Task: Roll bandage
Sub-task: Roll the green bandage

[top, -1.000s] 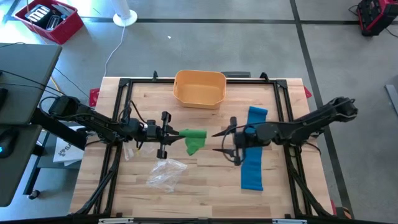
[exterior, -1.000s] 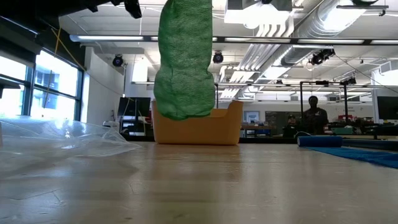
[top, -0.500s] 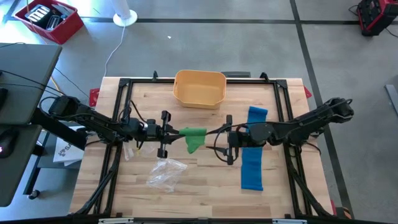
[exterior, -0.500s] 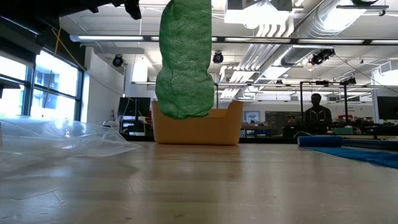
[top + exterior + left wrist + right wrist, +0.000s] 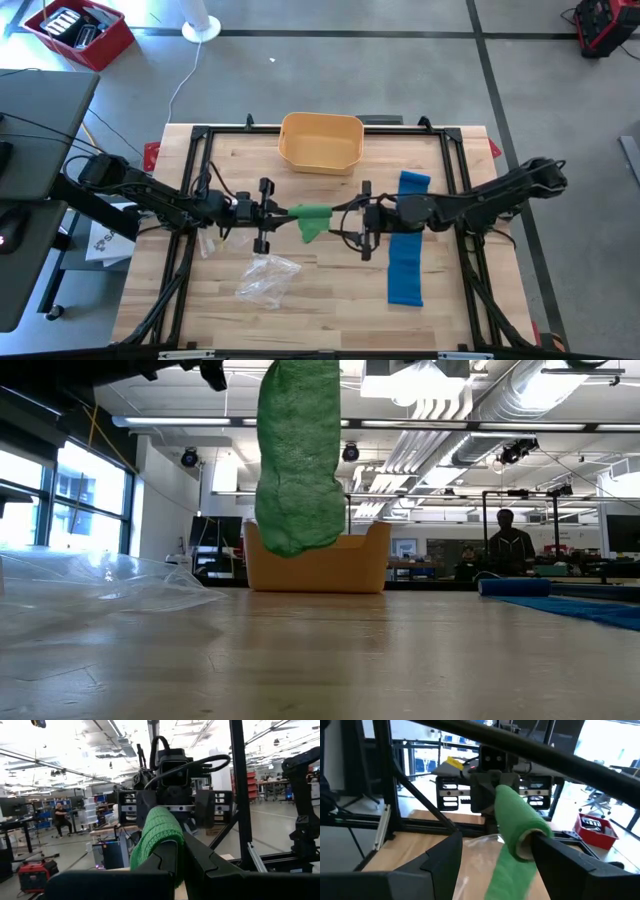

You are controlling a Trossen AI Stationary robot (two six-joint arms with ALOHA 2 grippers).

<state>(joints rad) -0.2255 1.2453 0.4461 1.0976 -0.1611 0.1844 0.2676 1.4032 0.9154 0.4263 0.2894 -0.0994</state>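
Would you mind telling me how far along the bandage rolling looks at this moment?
Done: the green bandage is off the table, gripped by the shut left gripper. In hand: the open right gripper straddles the roll's end, not yet closed on it. Left: a loose tail hangs below the roll, unwound. A blue bandage lies flat on the table.

— Left wrist view, what is recorded?
— The left gripper is clamped on a green bandage, which rises between its two dark fingers.
— Beyond it?
— The right gripper faces it, level with the bandage's far end. A black frame post stands upright beside. A seated person is far behind.
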